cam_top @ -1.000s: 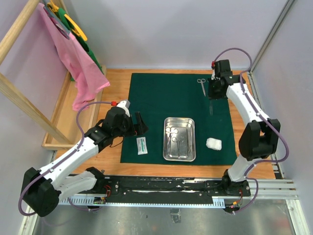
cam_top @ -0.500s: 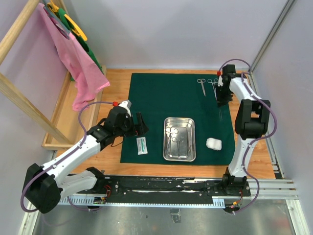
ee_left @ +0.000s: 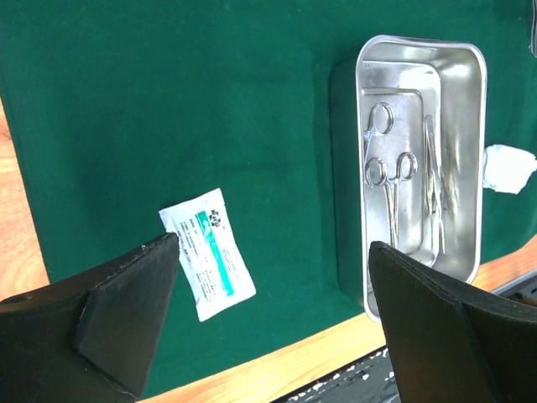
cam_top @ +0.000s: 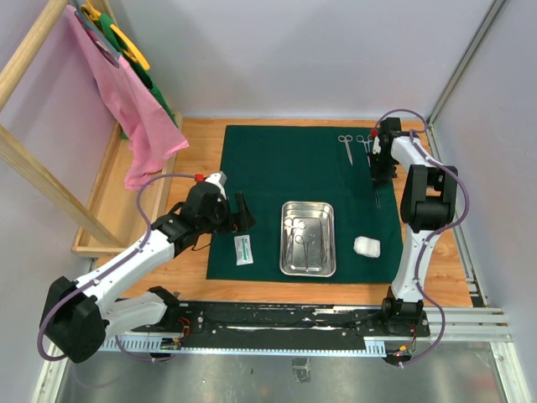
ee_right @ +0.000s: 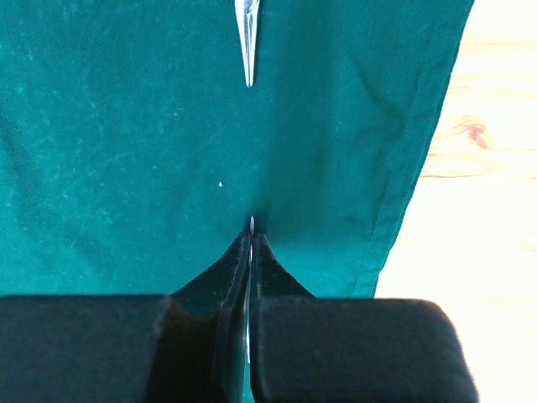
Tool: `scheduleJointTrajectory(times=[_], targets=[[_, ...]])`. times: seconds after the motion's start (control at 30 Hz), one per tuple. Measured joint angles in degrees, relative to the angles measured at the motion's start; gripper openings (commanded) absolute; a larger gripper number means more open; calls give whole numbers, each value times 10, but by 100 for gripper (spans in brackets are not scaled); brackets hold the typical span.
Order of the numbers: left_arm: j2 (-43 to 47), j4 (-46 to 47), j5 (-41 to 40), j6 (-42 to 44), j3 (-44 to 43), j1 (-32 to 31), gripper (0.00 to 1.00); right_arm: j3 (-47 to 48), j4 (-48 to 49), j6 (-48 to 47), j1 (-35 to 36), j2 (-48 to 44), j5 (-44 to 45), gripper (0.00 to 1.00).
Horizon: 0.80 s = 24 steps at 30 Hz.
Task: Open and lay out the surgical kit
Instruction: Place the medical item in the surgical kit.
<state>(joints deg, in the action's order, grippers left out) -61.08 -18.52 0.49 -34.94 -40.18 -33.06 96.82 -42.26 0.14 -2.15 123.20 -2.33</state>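
My right gripper [ee_right: 250,239] pinches slim steel instrument [ee_right: 250,223]; judge stiff, slick, light. My left gripper [ee_left: 273,245] spread; white packet [ee_left: 208,252] beside finger, flimsy, take by edge.

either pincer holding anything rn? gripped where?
Right pincer is shut on a slim steel instrument, only a sliver showing between its fingers; which part cannot be told. Left pincer is open, empty.

Left arm [cam_top: 126,264] forward, jaws wide apart, right arm [cam_top: 413,164] reaching far forward, jaws closed.
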Motion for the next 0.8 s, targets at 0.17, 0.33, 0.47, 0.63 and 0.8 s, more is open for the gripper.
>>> scheduleJointTrajectory(times=[0.17, 0.33, 0.47, 0.63, 0.8], targets=[[-9, 0, 0, 0, 0, 0, 99, 0, 15, -1, 0, 2, 9, 1], [-12, 0, -2, 0, -3, 0, 99, 0, 27, -2, 0, 4, 16, 1], [-13, 0, -5, 0, -12, 0, 99, 4, 34, -1, 0, 9, 16, 19], [-14, -1, -8, 0, -18, 0, 99, 4, 39, 3, 0, 10, 15, 31], [-17, -1, -11, 0, -23, 0, 99, 2, 39, 14, 1, 2, 13, 32]])
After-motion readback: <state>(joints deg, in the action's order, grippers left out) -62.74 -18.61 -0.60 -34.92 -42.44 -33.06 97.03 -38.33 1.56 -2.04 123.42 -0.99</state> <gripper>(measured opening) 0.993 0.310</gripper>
